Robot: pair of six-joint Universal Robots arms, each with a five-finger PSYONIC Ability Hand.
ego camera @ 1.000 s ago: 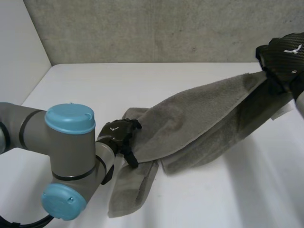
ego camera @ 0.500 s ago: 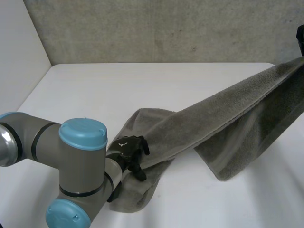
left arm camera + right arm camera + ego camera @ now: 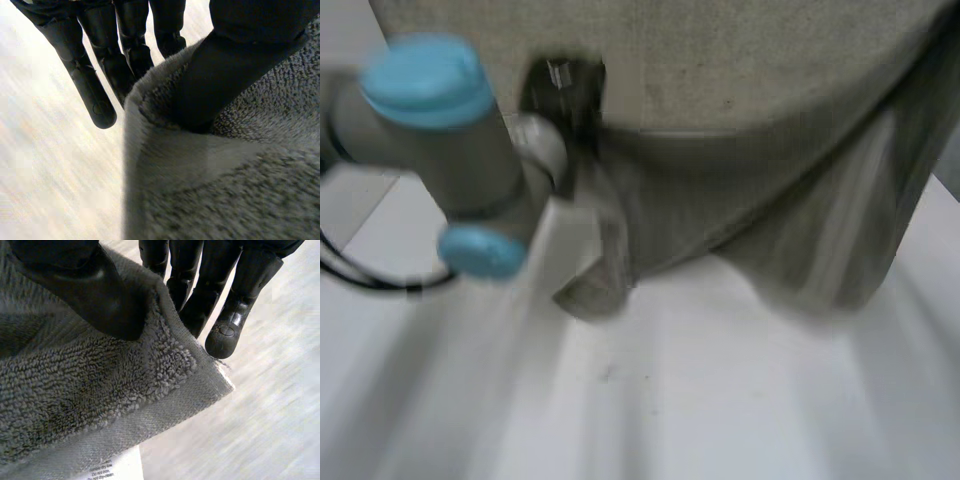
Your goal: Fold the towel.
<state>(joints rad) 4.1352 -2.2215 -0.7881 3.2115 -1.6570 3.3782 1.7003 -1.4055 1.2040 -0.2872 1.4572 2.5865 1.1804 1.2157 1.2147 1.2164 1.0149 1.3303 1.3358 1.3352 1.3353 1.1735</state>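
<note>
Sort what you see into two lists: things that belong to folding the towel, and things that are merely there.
Belongs to the job:
- towel, lifted off the table
- left hand, pinching the towel's edge
- right hand, pinching a corner near the label

Merely there:
- white table
- grey wall

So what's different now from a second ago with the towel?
The left arm swung up from low by the table, lifting its end of the towel. The towel, slanting down to the table before, now hangs high between both hands. Unchanged: left hand and right hand each pinch a towel edge.
</note>
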